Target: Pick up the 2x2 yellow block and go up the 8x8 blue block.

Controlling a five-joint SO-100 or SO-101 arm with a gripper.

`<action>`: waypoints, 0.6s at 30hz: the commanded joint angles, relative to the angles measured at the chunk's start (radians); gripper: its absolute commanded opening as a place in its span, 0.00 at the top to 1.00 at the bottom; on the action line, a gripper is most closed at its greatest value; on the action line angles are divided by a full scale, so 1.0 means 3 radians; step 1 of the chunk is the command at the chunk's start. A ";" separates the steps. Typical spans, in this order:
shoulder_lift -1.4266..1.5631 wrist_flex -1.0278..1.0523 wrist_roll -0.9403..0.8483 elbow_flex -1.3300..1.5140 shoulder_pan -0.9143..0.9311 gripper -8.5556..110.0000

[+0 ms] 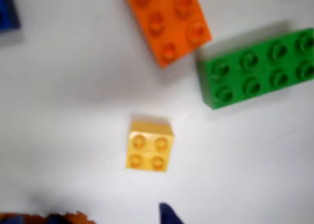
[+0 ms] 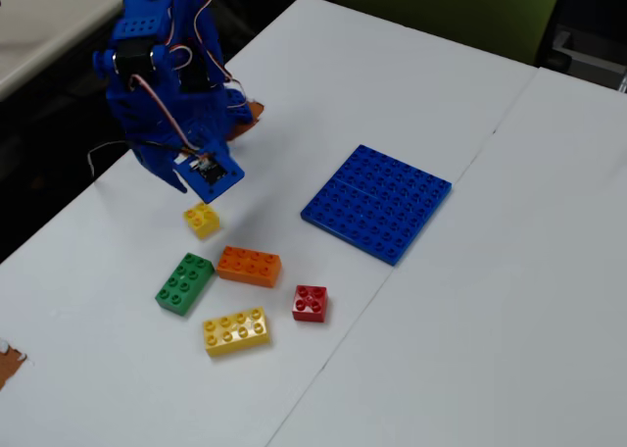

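Since it sits alone, 2x2 yellow block (image 1: 149, 145): just ahead of the hand (image 2: 196, 177), not touched.
Feel: likely light, hard, smooth.
Hold: flat sides.
Hand: cannot tell if wide or narrow.

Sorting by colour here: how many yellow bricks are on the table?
2. The 2x2 yellow block sits just below the gripper in the fixed view; the longer yellow brick lies nearest the camera, left of the red brick. None looks hidden.

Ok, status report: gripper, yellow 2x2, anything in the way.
Gripper above the 2x2 yellow block, holding nothing; open or shut unclear. Block on table, ungrasped. Orange brick and green brick nearby, not touching it. 8x8 blue block bare.
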 commanded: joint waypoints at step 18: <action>-0.0961 -0.0920 -0.0046 0.0097 0.0297 0.66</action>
